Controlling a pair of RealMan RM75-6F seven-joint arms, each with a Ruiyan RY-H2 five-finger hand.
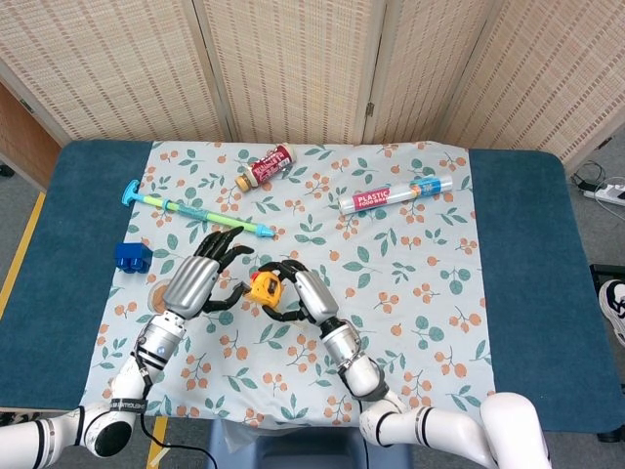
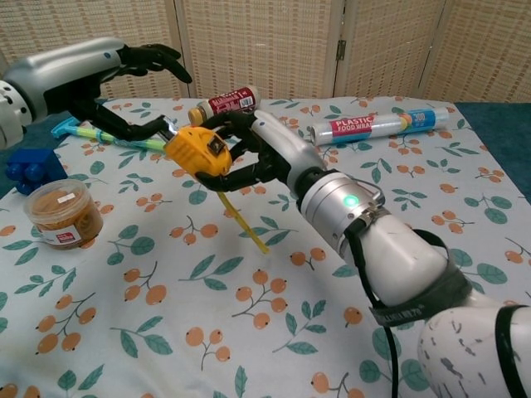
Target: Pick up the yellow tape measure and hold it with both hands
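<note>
The yellow tape measure is lifted above the floral cloth, and a short yellow strip of tape hangs from it. My right hand grips it from the right, fingers wrapped over and under the case. My left hand is just left of it and higher, fingers apart and curling downward above the case without reaching it. Only its thumb tip touches the case's left side. In the head view the tape measure shows between the left hand and the right hand.
A small jar with brown contents and a blue block stand at the left. A green-blue stick, a red-labelled bottle and a plastic wrap roll lie farther back on the cloth.
</note>
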